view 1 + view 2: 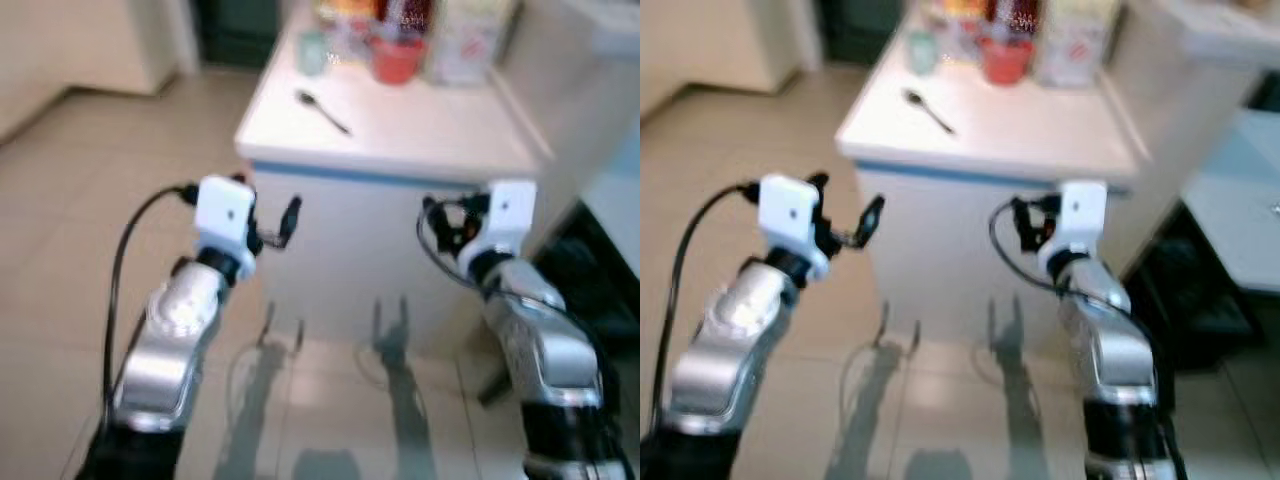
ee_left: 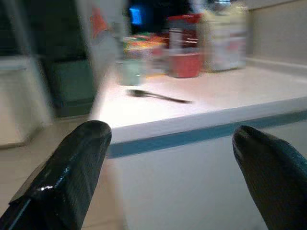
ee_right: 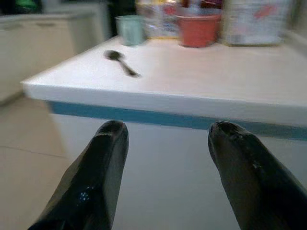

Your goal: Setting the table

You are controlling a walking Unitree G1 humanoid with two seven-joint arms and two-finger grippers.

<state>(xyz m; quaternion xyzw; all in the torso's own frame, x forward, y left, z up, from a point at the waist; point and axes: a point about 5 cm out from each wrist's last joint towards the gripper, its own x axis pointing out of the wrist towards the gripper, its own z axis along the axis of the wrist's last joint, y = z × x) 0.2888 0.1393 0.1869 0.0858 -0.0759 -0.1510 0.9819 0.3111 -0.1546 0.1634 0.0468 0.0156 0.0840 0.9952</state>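
Right now both arms are raised in front of the white surface (image 1: pixel 420 140), short of its blue-banded edge, so this looks like an approach and not yet a reach. The left hand (image 2: pixel 172 177) has its fingers spread wide with nothing between them, and the right hand (image 3: pixel 168 177) is open less wide but just as empty. Both wrist cameras look straight across the top, which suits lining up on what lies there.

The task's likely item, a dark spoon (image 1: pixel 322 110), lies flat and alone on the surface at about 9 o'clock from the middle of the top, well apart from both hands. Behind it, toward 12 o'clock, stand a pale green cup (image 3: pixel 130 29), a red bowl-like container (image 1: pixel 396 60) and a white carton (image 3: pixel 254 21) with red print. Whether any of them holds anything I cannot tell; the views are too blurred and too low.
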